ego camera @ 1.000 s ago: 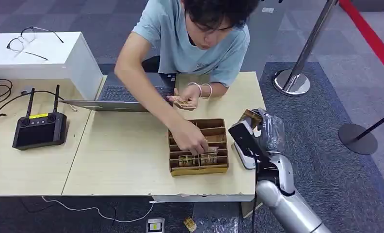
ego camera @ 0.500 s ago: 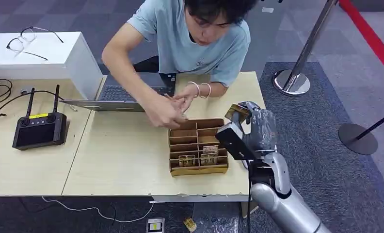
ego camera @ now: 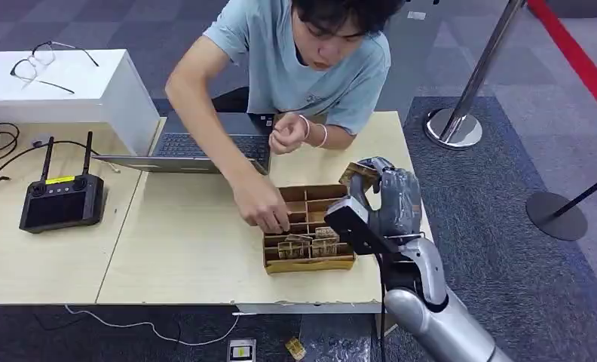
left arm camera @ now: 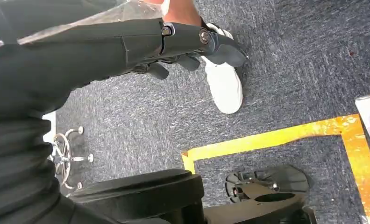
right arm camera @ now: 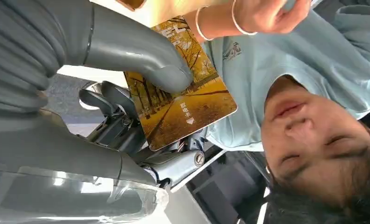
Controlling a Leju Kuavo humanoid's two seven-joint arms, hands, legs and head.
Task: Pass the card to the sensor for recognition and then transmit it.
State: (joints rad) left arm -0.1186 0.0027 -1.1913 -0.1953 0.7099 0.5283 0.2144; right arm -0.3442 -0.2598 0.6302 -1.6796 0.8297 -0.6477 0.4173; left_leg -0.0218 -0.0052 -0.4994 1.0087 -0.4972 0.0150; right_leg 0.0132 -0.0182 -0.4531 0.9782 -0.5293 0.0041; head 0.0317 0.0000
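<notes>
One yellow autumn-tree printed plastic card [right arm camera: 188,105] pinched under the thick thumb of the right hand [ego camera: 390,200], raised just beside one brown cardboard divider box [ego camera: 308,260] with several cards slotted inside; left hand [left arm camera: 192,44] hanging over grey carpet, fingers stretched out, holding nothing

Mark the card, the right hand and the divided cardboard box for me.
card [right arm camera: 188,105]: right wrist view, its yellow printed face.
right hand [ego camera: 390,200]: head view, back of hand.
divided cardboard box [ego camera: 308,265]: head view, near wall.

Divided box [ego camera: 308,228] on table [ego camera: 190,241], laptop [ego camera: 182,151] behind it.
</notes>
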